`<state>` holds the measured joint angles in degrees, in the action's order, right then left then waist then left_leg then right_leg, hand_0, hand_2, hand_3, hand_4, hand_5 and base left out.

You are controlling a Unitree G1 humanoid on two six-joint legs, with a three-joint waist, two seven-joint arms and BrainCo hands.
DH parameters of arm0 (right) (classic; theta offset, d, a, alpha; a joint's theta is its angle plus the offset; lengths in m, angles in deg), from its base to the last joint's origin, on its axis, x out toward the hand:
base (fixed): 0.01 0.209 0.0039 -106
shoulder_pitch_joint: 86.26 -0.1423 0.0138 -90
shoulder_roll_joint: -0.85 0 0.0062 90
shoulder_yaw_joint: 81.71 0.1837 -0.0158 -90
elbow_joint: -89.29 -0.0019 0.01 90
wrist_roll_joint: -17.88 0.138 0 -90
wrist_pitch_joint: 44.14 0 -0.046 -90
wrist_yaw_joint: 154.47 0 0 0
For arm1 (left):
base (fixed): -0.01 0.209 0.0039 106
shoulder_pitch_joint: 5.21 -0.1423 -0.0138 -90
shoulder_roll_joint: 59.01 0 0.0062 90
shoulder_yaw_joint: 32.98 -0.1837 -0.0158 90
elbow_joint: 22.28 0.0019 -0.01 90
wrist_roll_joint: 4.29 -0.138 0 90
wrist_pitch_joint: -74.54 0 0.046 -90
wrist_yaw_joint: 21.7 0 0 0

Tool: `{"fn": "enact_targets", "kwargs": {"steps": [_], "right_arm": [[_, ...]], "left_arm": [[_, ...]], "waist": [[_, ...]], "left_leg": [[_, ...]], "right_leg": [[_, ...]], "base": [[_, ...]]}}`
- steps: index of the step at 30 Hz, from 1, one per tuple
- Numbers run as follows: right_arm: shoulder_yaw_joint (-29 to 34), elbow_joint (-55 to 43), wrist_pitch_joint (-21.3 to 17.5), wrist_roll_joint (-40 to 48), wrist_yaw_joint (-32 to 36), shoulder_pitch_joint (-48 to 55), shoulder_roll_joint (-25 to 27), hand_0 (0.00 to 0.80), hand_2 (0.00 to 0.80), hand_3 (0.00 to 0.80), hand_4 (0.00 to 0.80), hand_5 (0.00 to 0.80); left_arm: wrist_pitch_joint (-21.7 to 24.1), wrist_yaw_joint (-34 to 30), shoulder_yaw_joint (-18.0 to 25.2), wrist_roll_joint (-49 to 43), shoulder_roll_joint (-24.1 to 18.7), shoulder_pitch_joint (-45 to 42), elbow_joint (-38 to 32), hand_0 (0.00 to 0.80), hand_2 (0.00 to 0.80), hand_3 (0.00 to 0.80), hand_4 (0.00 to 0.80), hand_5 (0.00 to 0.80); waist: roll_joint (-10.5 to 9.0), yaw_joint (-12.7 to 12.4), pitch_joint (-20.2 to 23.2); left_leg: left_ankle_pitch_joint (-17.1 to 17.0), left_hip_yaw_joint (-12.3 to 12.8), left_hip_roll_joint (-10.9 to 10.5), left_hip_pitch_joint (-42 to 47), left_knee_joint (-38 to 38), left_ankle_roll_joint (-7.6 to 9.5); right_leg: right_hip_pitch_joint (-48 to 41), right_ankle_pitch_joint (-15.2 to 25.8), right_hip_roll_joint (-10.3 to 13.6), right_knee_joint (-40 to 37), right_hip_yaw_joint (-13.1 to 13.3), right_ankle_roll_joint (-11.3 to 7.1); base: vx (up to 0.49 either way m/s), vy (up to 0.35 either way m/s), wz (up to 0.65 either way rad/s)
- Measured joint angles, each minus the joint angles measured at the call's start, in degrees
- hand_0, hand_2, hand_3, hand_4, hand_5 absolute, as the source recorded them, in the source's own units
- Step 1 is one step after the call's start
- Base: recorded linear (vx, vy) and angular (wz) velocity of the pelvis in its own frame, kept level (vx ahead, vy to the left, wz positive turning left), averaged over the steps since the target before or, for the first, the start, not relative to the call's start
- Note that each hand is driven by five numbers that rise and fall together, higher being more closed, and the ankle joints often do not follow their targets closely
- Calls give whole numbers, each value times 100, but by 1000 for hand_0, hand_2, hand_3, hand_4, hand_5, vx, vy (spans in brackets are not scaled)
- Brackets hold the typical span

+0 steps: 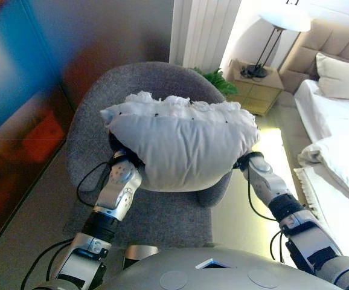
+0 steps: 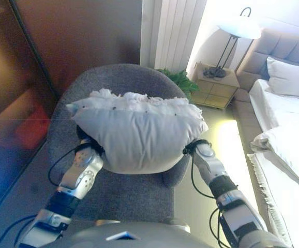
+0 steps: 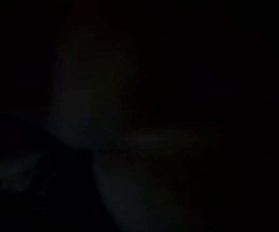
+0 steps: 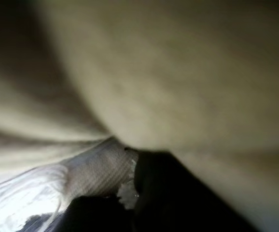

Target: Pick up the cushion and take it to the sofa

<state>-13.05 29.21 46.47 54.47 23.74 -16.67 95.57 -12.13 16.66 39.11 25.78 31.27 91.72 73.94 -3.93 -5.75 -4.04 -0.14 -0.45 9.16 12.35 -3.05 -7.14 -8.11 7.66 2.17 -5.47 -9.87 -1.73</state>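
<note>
left eye view: up on the head, looking steeply down at the grey armchair (image 1: 162,211), with the lamp (image 1: 281,21) and bed (image 1: 337,145) toward the upper right.
right eye view: same spot, just a touch to the side, also facing down; it catches about as much of the bed.
shared: both take in the armchair, the white cushion (image 2: 139,134) and both forearms.
left wrist view: pretty much black, can't tell what it faces.
right wrist view: jammed right up against pale fabric, which fills nearly the whole view.
</note>
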Motion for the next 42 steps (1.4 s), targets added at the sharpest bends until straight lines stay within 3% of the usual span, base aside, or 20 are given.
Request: {"fn": "enact_targets", "kwargs": {"steps": [1, 8, 11, 16, 22, 30, 31, 32, 33, 34, 42], "right_arm": [[-17, 35, 47, 0, -11, -123, -1, 800, 800, 800, 800, 800], [-168, 481, 343, 6, -124, -439, -209, 800, 800, 800, 800, 800], [-168, 1107, 575, 14, -95, -462, -388, 800, 800, 800, 800, 800], [-165, 2210, 994, 130, 155, -490, -529, 800, 800, 800, 800, 800], [-159, 3072, 1242, 257, 390, -670, -506, 800, 800, 800, 800, 800], [-100, 3528, 1803, 282, 413, -922, -425, 800, 800, 800, 800, 800], [-102, 3546, 1820, 272, 414, -921, -426, 800, 800, 800, 800, 800], [-103, 3547, 1822, 209, 415, -918, -426, 800, 800, 800, 800, 800], [-105, 3547, 1822, 120, 431, -916, -432, 351, 351, 351, 351, 351], [-105, 3547, 1821, 35, 451, -911, -429, 0, 0, 0, 0, 0], [-169, 3515, 1227, -541, 374, -822, -334, 0, 0, 0, 0, 0]], "left_arm": [[-13, 32, 0, 0, -1, 17, 2, 800, 800, 800, 800, 800], [-152, 420, -11, 72, -2, 184, 621, 800, 800, 800, 800, 800], [-325, 621, -115, 300, 66, 346, 1140, 800, 800, 800, 800, 800], [-669, 964, -126, 711, 550, 799, 2393, 800, 800, 800, 800, 800], [-1085, 1224, -172, 966, 817, 1334, 3273, 800, 800, 800, 800, 800], [-1432, 1237, -412, 1582, 837, 1728, 3769, 800, 800, 800, 800, 800], [-1445, 1227, -450, 1654, 837, 1735, 3877, 696, 696, 696, 696, 696], [-1514, 1179, -463, 1716, 833, 1735, 3959, 452, 452, 452, 452, 452], [-1557, 1117, -462, 1823, 822, 1733, 4049, 63, 63, 63, 63, 63], [-1576, 1083, -463, 1869, 823, 1732, 4132, 0, 0, 0, 0, 0], [-1386, 612, -568, 2270, 768, 1688, 4294, 0, 0, 0, 0, 0]], "waist": [[27, -16, -20], [28, -142, -55], [27, -136, -56], [28, -104, -65], [11, 99, -277], [122, 360, -434], [143, 364, -447], [155, 417, -453], [162, 502, -458], [170, 504, -460], [222, 603, -458]], "left_leg": [[-35, -16, 4, 14, 11, -89], [21, -126, 6, 118, 129, -124], [19, -115, 38, 148, 184, -121], [18, -107, 82, 267, 268, -120], [23, -94, 99, 296, 380, -126], [6, -99, 106, 51, 432, -106], [6, -98, 105, 37, 433, -106], [6, -96, 103, 13, 431, -106], [6, -95, 105, 0, 424, -106], [6, -94, 105, 15, 416, -105], [5, 31, 108, 224, 384, -106]], "right_leg": [[-33, -1, 0, -1, -13, 1], [-281, -36, 19, 30, -104, 47], [-382, -38, 16, 38, -136, 50], [-560, -42, -13, 50, -155, 56], [-554, -57, -13, 208, -144, 79], [-226, -73, -2, 399, -126, 100], [-208, -74, 0, 399, -126, 102], [-176, -74, 3, 401, -126, 103], [-181, -74, -1, 404, -127, 102], [-186, -74, -1, 411, -128, 102], [-362, -76, 10, 354, -132, 105]], "base": [[100, 38, 7], [127, 28, 11], [189, -16, 16], [177, -68, 5], [76, -45, -2], [24, 13, -2], [125, 36, -3], [136, 26, 0], [163, 13, 0], [150, 5, 1], [71, 15, -4]]}}
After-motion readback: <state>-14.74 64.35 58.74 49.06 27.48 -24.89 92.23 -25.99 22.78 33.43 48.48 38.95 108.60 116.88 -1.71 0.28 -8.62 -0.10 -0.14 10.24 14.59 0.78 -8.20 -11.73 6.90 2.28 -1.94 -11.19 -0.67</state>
